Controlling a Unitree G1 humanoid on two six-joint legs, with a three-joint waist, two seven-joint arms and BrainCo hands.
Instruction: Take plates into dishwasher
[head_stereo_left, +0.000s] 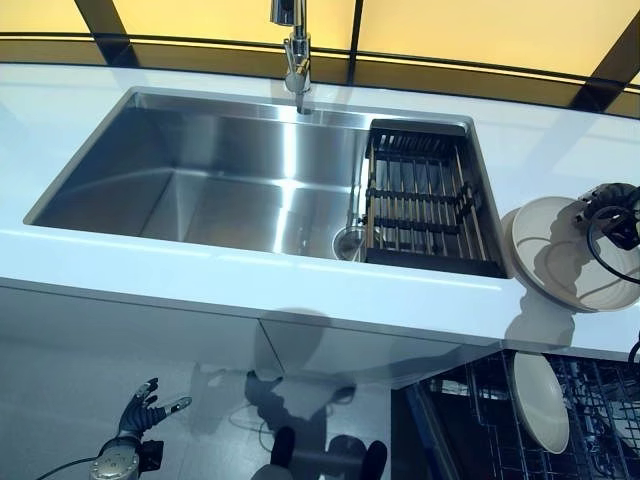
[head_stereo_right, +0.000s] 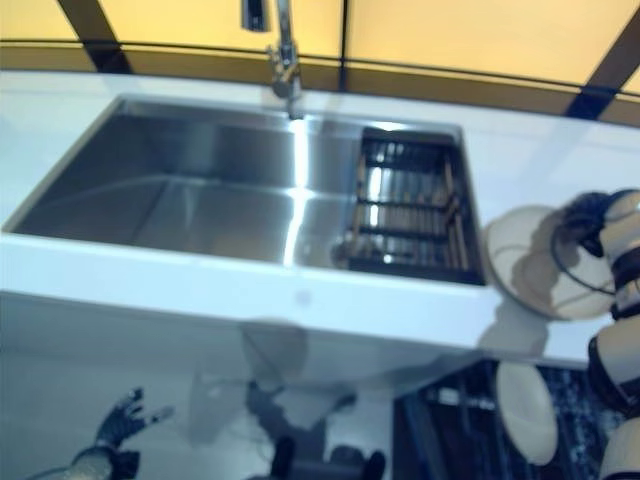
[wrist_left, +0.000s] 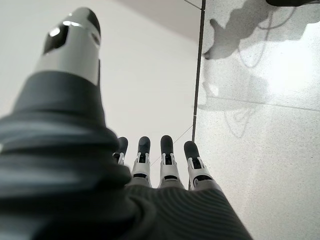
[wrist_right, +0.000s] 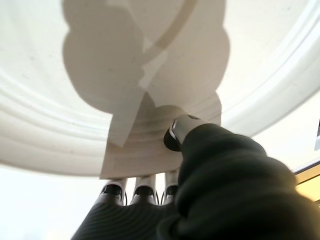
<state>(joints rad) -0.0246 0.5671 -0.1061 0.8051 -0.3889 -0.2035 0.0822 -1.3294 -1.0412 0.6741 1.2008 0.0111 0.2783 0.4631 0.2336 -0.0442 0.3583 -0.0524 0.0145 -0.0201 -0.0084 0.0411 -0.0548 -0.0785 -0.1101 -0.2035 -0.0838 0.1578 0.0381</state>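
A pale round plate is at the right end of the white counter, next to the sink. My right hand is over its far right edge. In the right wrist view the thumb presses on the plate's rim and the fingers reach under its edge, so the hand pinches the plate. A second pale plate stands on edge in the open dishwasher rack below the counter. My left hand hangs low near the floor, fingers straight, empty.
A deep steel sink fills the middle of the counter, with a faucet behind it and a dark slatted drying rack in its right end. The dishwasher rack has dark wire tines.
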